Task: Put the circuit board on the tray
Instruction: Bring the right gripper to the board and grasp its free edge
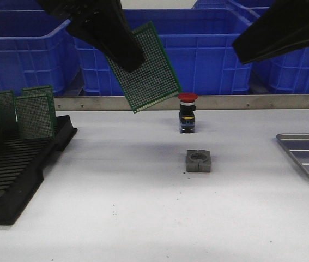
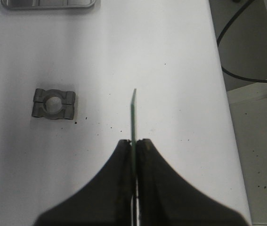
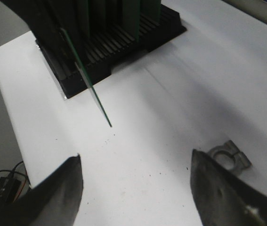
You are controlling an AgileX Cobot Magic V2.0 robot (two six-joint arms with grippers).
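White worktop (image 1: 143, 218): left pincer (image 2: 134, 149), clamped on the green perforated circuit board (image 1: 146, 68) held aloft, is far from the ridged silver-grey metal tray (image 1: 307, 155) at right; right pincer (image 3: 135, 181), gaping empty, is nearer.

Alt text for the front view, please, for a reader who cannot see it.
The left pincer holds a green perforated circuit board tilted in the air above a white table. Below sit a red-capped push button and a grey metal clamp block; a black rack of boards stands left, the tray at the right edge.
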